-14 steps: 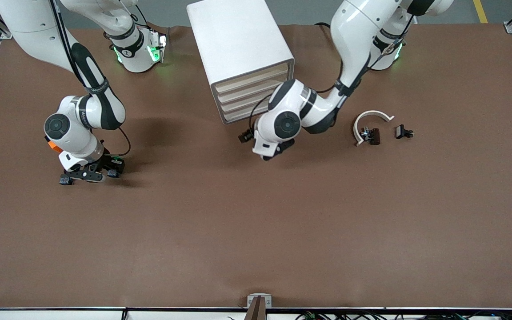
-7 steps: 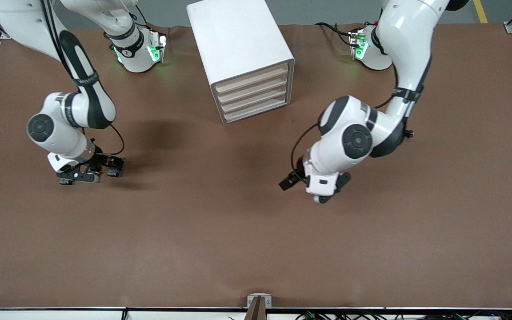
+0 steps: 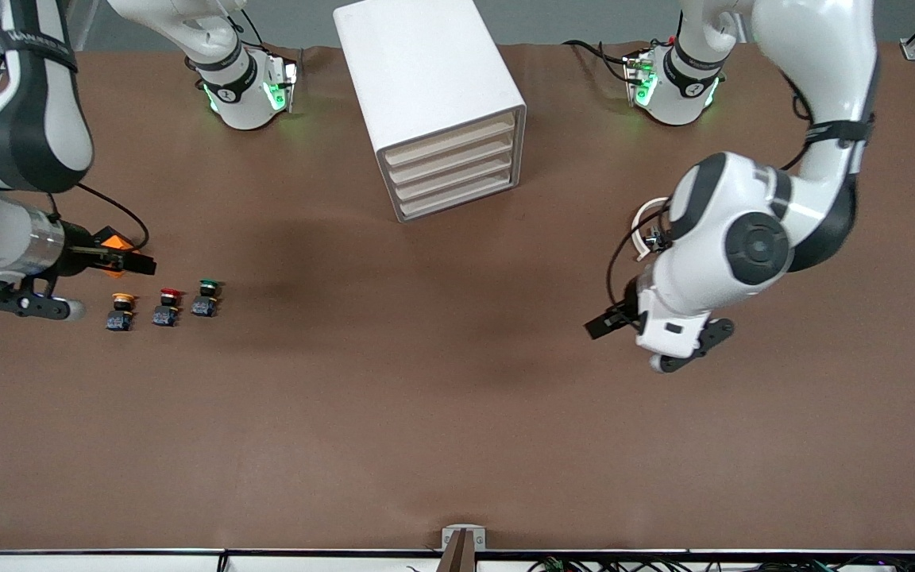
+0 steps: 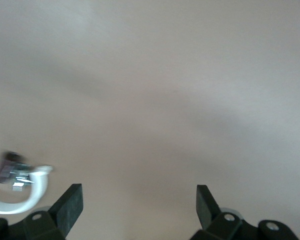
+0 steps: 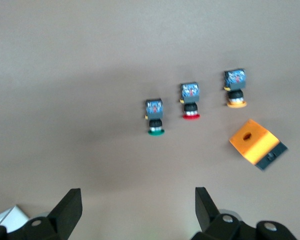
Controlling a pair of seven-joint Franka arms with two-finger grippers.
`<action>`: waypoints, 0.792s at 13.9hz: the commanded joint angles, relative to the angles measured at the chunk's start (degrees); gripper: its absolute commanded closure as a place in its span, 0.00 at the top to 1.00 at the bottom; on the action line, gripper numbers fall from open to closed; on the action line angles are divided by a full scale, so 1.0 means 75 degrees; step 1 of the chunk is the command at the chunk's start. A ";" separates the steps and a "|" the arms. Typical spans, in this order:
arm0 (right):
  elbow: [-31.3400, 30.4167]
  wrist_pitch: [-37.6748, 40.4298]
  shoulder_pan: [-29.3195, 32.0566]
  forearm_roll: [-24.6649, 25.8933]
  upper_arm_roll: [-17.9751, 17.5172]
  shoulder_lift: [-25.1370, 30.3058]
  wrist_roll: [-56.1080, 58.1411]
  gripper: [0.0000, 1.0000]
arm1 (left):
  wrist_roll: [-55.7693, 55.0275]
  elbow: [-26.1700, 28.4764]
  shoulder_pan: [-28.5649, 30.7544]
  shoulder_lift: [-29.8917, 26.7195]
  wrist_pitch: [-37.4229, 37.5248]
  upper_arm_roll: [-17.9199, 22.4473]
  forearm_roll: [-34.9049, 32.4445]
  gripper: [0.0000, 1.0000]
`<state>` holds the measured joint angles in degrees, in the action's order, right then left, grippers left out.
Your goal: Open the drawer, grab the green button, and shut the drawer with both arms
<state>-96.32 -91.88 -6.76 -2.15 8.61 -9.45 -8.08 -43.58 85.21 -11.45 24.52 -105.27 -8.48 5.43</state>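
From my seat the table (image 3: 426,413) is wide open around the cabinet (image 3: 434,95)'s drawer fronts. Some clutter: three buttons in a tight row, green button (image 3: 206,297) at 3 o'clock, an orange block by the buttons, and a white curved piece (image 3: 642,226) under the left arm.

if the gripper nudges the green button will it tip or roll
Probably tips: the green button looks taller than its small body is wide. Once down, its round cap may let it roll in an arc. It looks small and rigid, and may knock the red button beside it.
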 commanded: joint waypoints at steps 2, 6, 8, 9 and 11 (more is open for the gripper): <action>0.1834 0.1677 0.0117 -0.0018 -0.0094 -0.0228 -0.0129 1.00 | 0.1962 0.0182 0.0927 -0.0783 0.1120 -0.0088 -0.0115 1.00; 0.2284 0.2033 0.0105 0.0028 -0.0105 0.0017 -0.0013 1.00 | 0.3100 0.0672 0.0882 -0.1672 0.1661 0.0367 -0.0080 1.00; 0.2226 0.1951 0.0105 0.0075 -0.0105 0.0006 0.0000 1.00 | 0.4083 0.1152 0.0823 -0.2421 0.2046 0.0964 -0.0033 1.00; 0.2214 0.1904 0.0105 0.0087 -0.0105 0.0006 -0.0012 1.00 | 0.4622 0.1468 0.0835 -0.2831 0.2164 0.1222 -0.0021 1.00; 0.2214 0.1787 0.0105 0.0075 -0.0105 -0.0017 -0.0012 1.00 | 0.5362 0.2218 0.0858 -0.3605 0.2084 0.1703 -0.0033 1.00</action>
<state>-80.04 -77.93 -6.76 -2.14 8.58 -9.45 -8.30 -8.45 93.29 -4.67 5.58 -88.47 1.20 5.42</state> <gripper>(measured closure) 0.000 0.000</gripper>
